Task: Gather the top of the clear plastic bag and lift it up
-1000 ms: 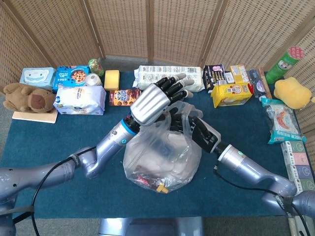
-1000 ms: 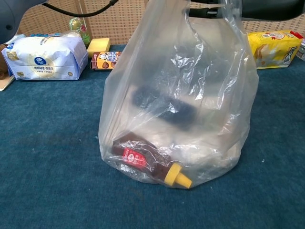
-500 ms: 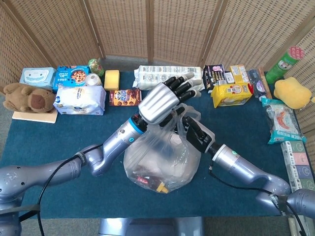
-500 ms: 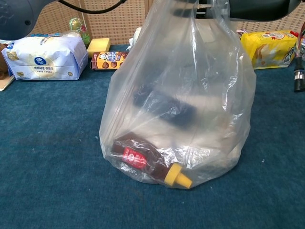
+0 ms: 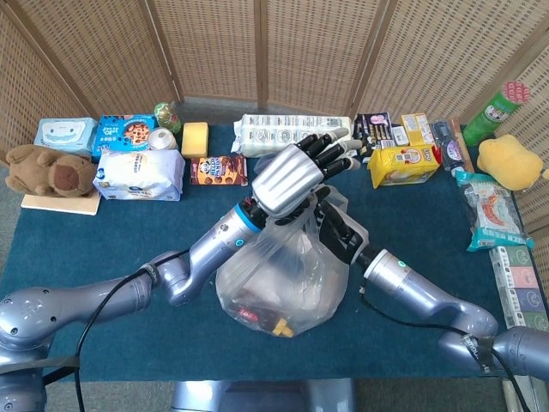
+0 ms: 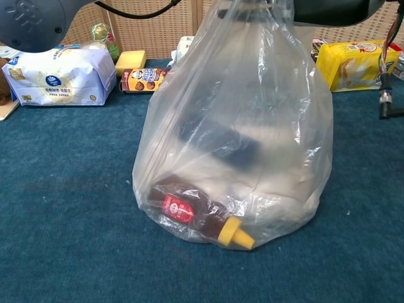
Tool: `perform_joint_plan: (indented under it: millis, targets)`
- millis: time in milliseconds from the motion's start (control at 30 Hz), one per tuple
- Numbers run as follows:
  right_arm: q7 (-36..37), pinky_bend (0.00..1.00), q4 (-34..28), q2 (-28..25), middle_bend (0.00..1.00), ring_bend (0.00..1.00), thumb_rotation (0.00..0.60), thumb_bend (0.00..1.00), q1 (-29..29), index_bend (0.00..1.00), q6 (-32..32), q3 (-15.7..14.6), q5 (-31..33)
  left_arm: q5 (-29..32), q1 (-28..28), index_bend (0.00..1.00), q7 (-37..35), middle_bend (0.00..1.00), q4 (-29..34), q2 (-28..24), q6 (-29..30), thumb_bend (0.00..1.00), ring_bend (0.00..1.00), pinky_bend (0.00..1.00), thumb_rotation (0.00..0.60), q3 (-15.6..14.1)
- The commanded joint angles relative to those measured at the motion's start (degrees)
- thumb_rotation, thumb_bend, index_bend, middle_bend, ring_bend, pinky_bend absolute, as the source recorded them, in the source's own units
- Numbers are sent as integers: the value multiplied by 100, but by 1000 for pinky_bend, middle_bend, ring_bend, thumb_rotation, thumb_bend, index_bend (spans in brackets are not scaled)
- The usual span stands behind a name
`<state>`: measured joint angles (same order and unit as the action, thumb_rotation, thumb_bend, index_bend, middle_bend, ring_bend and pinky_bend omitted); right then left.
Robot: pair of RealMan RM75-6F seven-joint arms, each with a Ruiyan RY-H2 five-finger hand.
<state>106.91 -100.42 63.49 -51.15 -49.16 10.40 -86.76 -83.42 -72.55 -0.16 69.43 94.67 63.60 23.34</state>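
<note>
The clear plastic bag (image 5: 283, 279) is sitting mid-table on the blue cloth (image 5: 103, 249), its base touching the surface. Both hands are meeting at its bunched top. The right hand (image 5: 333, 225) is gripping the gathered plastic. The left hand (image 5: 296, 176) is lying over the top with fingers extended; its hold cannot be determined. A brown sauce bottle (image 6: 199, 216) is lying inside.

Head view: high, angled down, whole worktop (image 5: 77, 249) to far-edge screen. Chest view: low, close, level, facing the far edge. Shared: clear plastic bag (image 5: 283, 275) mid-worktop, far-edge packages.
</note>
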Motion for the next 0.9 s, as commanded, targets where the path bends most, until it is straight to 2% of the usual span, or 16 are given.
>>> perform_joint_plan:
  millis: [33,600,900]
  targets:
    - [-25,150,-115,20,274,201,188,136,-9,275,68,38,32,28,-30,277,11,196,-16,14,-14,293,119,271,600,13]
    - [88,213,-92,-35,347,306,186,139,5,276,134,-12,-141,178,-84,260,93,196,-31,2,-78,282,109,269,600,-31]
    - [191,282,-58,-105,430,402,187,146,39,334,155,-40,-125,218,-58,241,127,190,14,-55,-92,260,101,267,600,-70]
